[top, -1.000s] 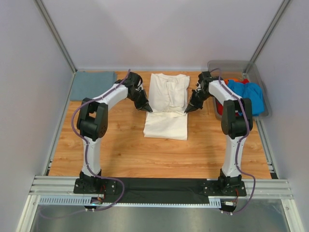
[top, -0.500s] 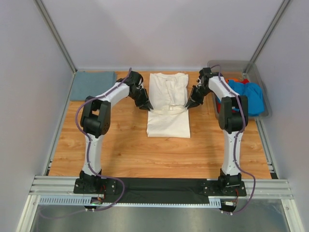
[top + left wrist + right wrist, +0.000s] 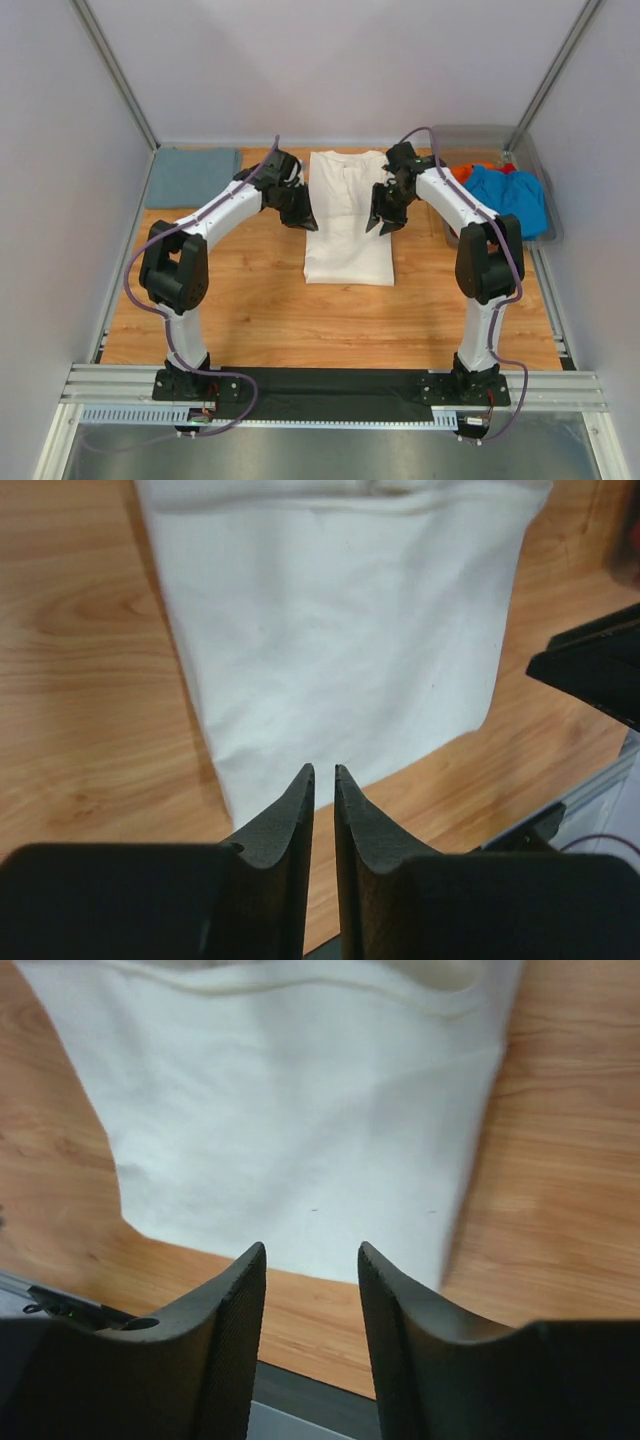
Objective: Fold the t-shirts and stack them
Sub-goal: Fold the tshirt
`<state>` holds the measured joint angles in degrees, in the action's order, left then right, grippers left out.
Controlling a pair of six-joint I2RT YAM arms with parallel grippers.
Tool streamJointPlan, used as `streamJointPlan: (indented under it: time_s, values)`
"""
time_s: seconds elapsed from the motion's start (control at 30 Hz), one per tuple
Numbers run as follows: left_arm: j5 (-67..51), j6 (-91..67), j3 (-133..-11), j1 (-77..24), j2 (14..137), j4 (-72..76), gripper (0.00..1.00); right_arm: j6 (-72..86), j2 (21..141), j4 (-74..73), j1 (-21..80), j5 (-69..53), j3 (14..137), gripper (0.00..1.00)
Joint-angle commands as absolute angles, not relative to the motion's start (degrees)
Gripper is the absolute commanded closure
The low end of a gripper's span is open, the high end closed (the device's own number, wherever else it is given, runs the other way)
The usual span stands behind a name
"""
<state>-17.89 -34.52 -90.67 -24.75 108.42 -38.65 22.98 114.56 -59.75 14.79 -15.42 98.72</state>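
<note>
The cream-white t-shirt (image 3: 348, 225) lies flat on the wooden table as a long narrow strip, neck at the far end. My left gripper (image 3: 307, 221) hovers at its left edge, jaws a narrow slit apart and holding nothing. My right gripper (image 3: 380, 222) hangs over its right edge, open and empty. The left wrist view has the left gripper (image 3: 324, 768) above the cloth's (image 3: 340, 630) left edge. In the right wrist view the right gripper (image 3: 311, 1246) stands above the same shirt (image 3: 300, 1110).
A folded grey-blue t-shirt (image 3: 190, 176) lies at the far left. At the far right a clear bin (image 3: 540, 235) holds a bright blue shirt (image 3: 512, 195) and an orange-red one (image 3: 460, 172). White walls enclose the table; an aluminium rail (image 3: 330, 385) runs along the near edge.
Both grippers opened and let go of the cream shirt's side edges, then lifted. The cloth settled into a straight, flat strip. The right gripper shifted inward over the shirt.
</note>
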Motion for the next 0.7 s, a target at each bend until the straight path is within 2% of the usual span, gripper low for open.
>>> streamJointPlan:
  time_s: [0.0, 0.1, 0.23, 0.37, 0.67]
  values:
    - [-24.07, -34.72, -86.49, -27.42, 108.98, -33.40, 0.81, 25.04, 113.11, -50.81, 17.84, -16.07, 95.36, 0.58]
    - [-28.45, -36.99, -82.90, -28.04, 109.60, -30.16, 0.84, 25.05, 114.78, -51.94, 17.75, -17.84, 95.01, 0.78]
    - [-29.35, -37.62, -78.14, -28.21, 109.07, -28.74, 0.88, 22.86, 113.65, -50.98, 17.75, -20.91, 89.40, 0.90]
    - [-28.74, -36.21, -73.67, -28.30, 108.81, -30.49, 0.90, 20.92, 111.01, -49.13, 17.23, -19.87, 79.92, 0.90]
    - [-29.00, -37.00, -66.37, -28.74, 108.72, -29.80, 0.89, 21.88, 109.60, -43.07, 16.26, -21.09, 68.48, 0.90]
